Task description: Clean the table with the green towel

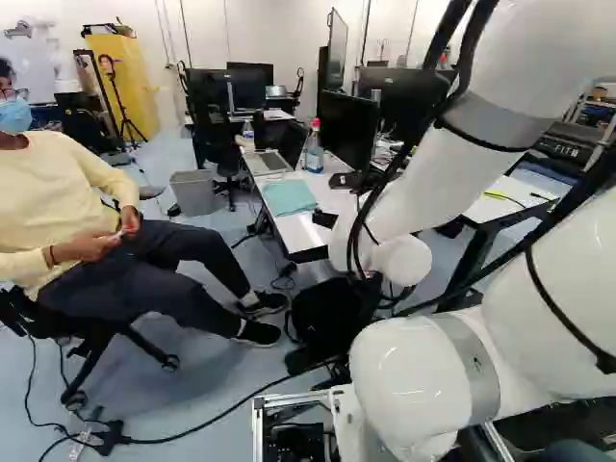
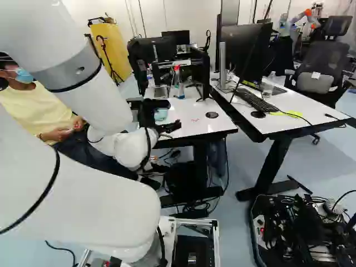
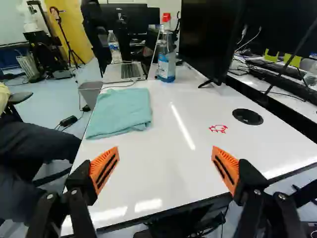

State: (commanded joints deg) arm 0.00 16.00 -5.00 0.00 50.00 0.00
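The gripper (image 2: 168,115) is over the near end of the white table (image 2: 203,125) in the right base view. In the wrist view the gripper (image 3: 165,162) stands open, its orange pads wide apart with nothing between them. The green towel (image 3: 121,112), folded flat, lies on the white table (image 3: 163,181) ahead of the fingers, nearer one long edge. The left base view shows the towel (image 1: 289,197) beyond the arm. A small red drawing (image 3: 218,129) marks the tabletop on the other side.
Behind the towel stand a laptop (image 3: 125,72) and a spray bottle (image 3: 167,54). A monitor (image 3: 210,39) and a round black cable cover (image 3: 247,116) are along the far side. Beside the table sits a person (image 1: 106,212). A second table (image 2: 289,111) adjoins.
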